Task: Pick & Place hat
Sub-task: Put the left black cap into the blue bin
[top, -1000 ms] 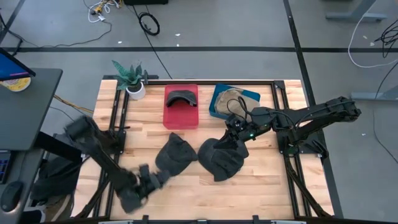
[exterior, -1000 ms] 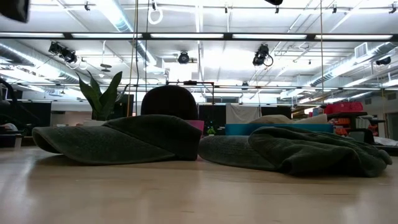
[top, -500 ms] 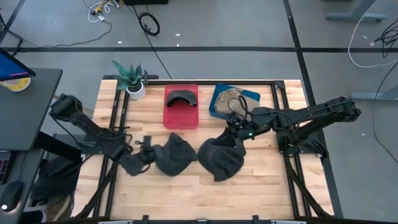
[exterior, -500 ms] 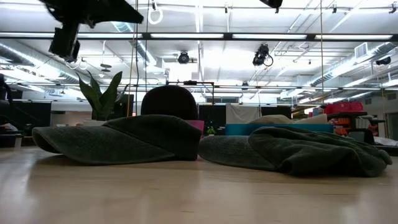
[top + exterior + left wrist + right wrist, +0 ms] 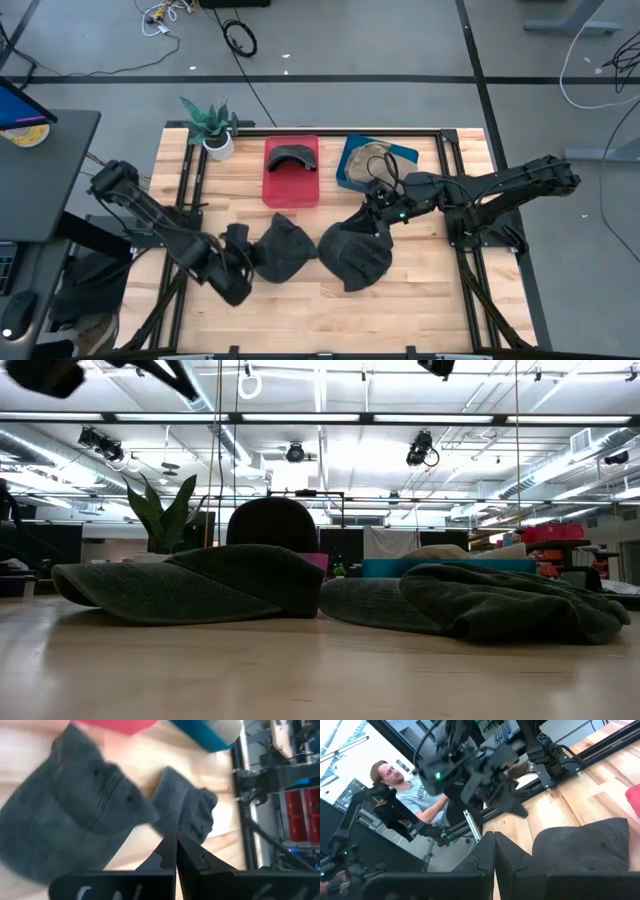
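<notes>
Two dark grey hats lie flat on the wooden table: the left one and the right one. My left gripper is shut and empty, up in the air beside the left hat's left side. My right gripper is shut and empty, above the far edge of the right hat. Both hats show in the left wrist view, the left one and the right one. A dark hat lies beyond the right fingers.
A red tray with a dark hat and a blue tray with a tan hat stand at the far side. A potted plant stands at the far left. Black rails run along both table sides. A person sits beyond the table.
My left gripper has swung from the table's near left edge toward the far side, ending beside the left hat; it stays shut. The hats have not moved.
</notes>
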Robot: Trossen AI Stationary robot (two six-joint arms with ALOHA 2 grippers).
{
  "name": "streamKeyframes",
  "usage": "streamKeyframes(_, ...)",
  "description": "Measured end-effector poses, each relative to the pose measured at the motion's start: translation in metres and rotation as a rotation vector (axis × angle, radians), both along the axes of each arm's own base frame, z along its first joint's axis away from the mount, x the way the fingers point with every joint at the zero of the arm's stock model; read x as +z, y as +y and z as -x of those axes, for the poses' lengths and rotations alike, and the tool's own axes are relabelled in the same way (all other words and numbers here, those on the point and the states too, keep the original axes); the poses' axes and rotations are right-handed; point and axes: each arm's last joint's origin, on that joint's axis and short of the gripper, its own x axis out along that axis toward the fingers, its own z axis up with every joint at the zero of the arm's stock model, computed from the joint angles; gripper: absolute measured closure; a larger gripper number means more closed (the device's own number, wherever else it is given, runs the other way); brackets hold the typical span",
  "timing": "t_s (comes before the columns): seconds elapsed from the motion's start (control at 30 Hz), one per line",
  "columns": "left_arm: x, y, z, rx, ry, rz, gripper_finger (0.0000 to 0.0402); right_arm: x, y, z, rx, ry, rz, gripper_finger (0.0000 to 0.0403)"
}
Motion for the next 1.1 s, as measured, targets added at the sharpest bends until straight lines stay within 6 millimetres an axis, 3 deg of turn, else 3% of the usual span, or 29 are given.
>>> streamKeyframes(0.17,-0.022,-0.023,-0.007,-0.041,0.046,0.040,0.0398,0.000,0.000,0.000,-0.001,0.000,0.000,0.0396)
streamKeyframes(0.3,-0.030,-0.029,-0.010,-0.062,0.064,0.060,0.0375,0.000,0.000,0.000,-0.001,0.000,-0.002,0.0396)
streamKeyframes(0.5,-0.036,-0.032,0.001,-0.141,0.249,0.132,0.0310,0.000,0.000,0.000,-0.006,0.007,-0.024,0.0396)
streamKeyframes(0.7,-0.041,-0.041,0.011,-0.170,0.311,0.150,0.0243,0.000,0.000,0.000,-0.024,0.013,-0.046,0.0396)
streamKeyframes(0.9,-0.062,-0.055,0.011,-0.191,0.378,0.114,0.0178,0.000,-0.001,0.000,-0.043,0.016,-0.057,0.0396)
streamKeyframes(1.1,-0.084,-0.066,0.008,-0.143,0.478,0.229,0.0122,0.000,-0.001,0.000,-0.063,0.023,-0.080,0.0396)
